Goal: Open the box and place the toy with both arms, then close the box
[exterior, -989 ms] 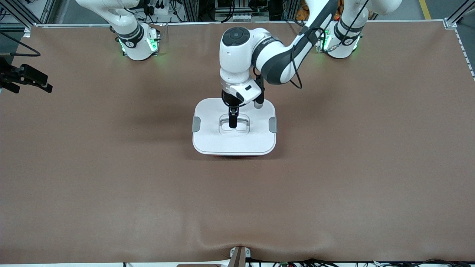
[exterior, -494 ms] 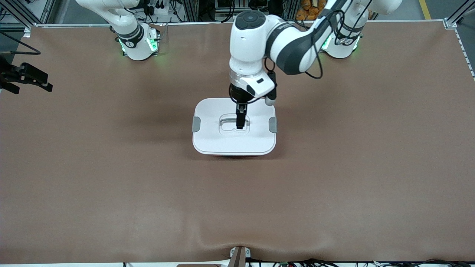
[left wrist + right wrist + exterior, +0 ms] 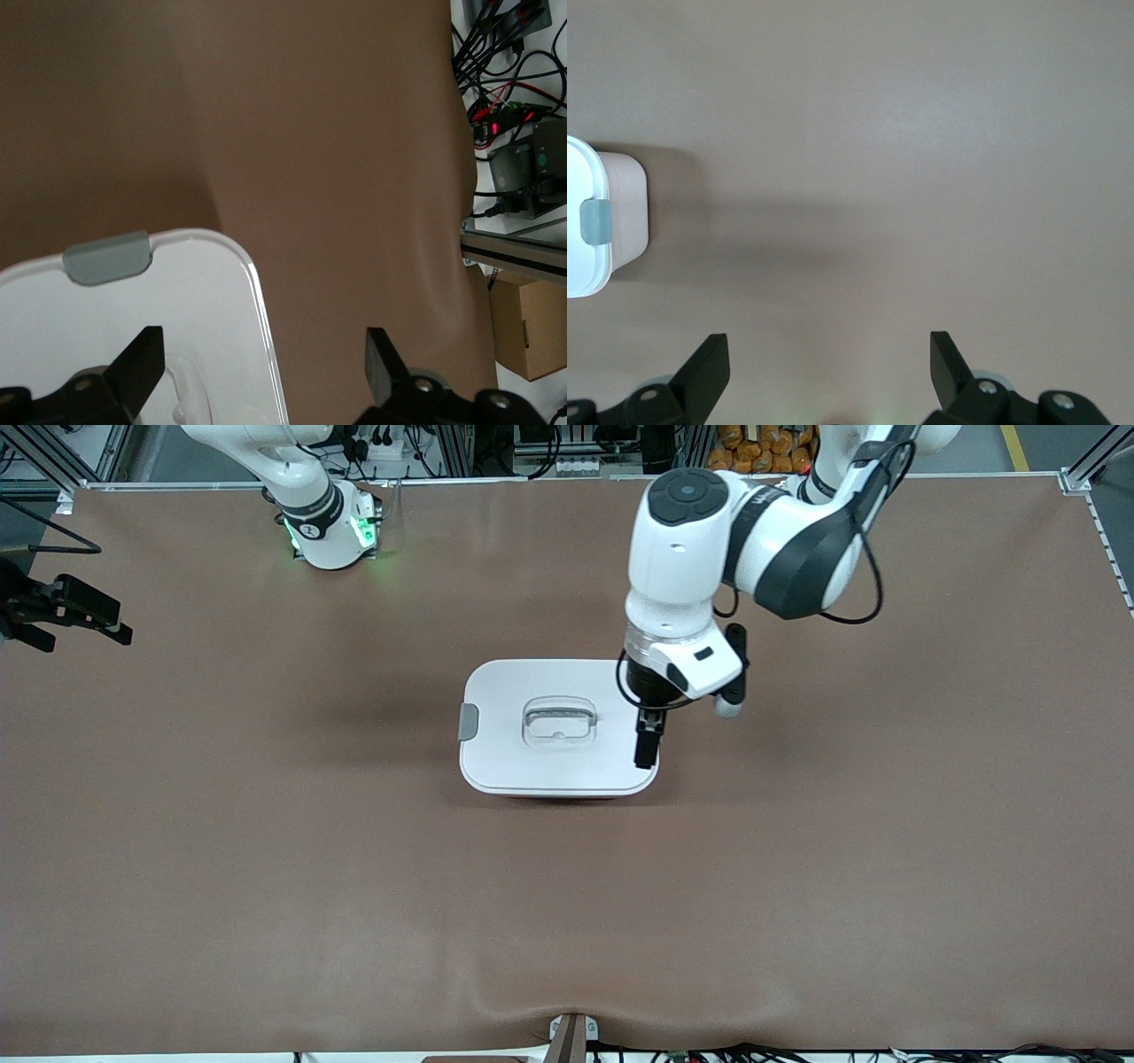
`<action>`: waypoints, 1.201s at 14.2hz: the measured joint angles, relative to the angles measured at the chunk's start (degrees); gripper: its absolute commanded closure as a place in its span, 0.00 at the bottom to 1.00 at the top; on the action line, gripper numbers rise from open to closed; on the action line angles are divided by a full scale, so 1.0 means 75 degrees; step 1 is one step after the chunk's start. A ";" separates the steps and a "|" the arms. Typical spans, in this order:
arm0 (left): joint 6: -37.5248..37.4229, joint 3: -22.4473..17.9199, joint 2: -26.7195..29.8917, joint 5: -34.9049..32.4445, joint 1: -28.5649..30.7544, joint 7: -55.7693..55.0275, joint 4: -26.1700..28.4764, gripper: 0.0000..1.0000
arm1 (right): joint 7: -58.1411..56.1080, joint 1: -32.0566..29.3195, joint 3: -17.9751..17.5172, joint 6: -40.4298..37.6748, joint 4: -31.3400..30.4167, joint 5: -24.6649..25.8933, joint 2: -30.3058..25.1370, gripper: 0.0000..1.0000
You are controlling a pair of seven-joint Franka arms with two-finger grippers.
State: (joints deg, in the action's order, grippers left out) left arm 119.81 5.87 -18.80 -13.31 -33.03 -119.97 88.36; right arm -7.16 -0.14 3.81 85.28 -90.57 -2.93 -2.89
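Observation:
The box point(image 3: 532, 682) stands in the middle of the table with its white lid on. Its clear handle point(image 3: 559, 722) and one grey clip point(image 3: 468, 722) show; a sliver of pink tub point(image 3: 567, 799) peeks out below the lid. My left gripper point(image 3: 646, 748) hangs open over the lid's edge at the left arm's end and covers the other clip. In the left wrist view the left gripper point(image 3: 263, 354) straddles the lid's rim point(image 3: 257, 292), near a grey clip point(image 3: 106, 257). My right gripper point(image 3: 828, 354) waits open over bare mat, with the box point(image 3: 589, 221) off to one side. The toy is out of view.
A brown mat point(image 3: 354, 886) covers the table. Off the table's edge the left wrist view shows cables and a cardboard box point(image 3: 523, 328). The right arm's dark hand point(image 3: 66, 607) hangs at the right arm's end of the table.
The left gripper has moved from over the lid's handle toward the left arm's end, to the lid's edge. The right arm has hardly moved.

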 measured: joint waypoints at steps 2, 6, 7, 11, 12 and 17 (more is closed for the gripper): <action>-0.0137 0.0002 0.0082 0.0000 0.0228 0.0605 0.0000 0.00 | 0.0000 -0.0004 0.0019 0.0020 0.0017 0.0000 0.0000 0.00; -0.0269 0.0013 0.0136 0.0001 0.0803 0.2105 -0.0001 0.00 | 0.0000 -0.0016 0.0063 0.0060 0.0138 0.0027 0.0013 0.00; -0.0297 0.0016 0.0169 0.0049 0.0944 0.2447 -0.0002 0.00 | 0.0000 -0.0016 0.0064 0.0063 0.0162 0.0032 0.0022 0.00; -0.0433 0.0532 0.0278 0.0619 0.1981 0.3998 -0.0002 0.00 | 0.0000 -0.0016 0.0062 0.0063 0.0190 0.0041 0.0042 0.00; -0.0532 0.0939 0.0286 0.0658 0.2476 0.4355 -0.0002 0.00 | 0.0000 -0.0015 0.0061 0.0063 0.0190 0.0041 0.0044 0.00; -0.1678 0.2134 0.0436 0.0713 0.4236 0.6462 -0.0020 0.00 | 0.0000 -0.0015 0.0059 0.0062 0.0190 0.0041 0.0047 0.00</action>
State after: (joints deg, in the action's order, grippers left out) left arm 107.22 21.88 -15.54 -7.96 -1.25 -71.51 88.22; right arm -7.16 -0.25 4.26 85.75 -89.15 -2.62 -2.54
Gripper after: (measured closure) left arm 0.000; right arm 0.000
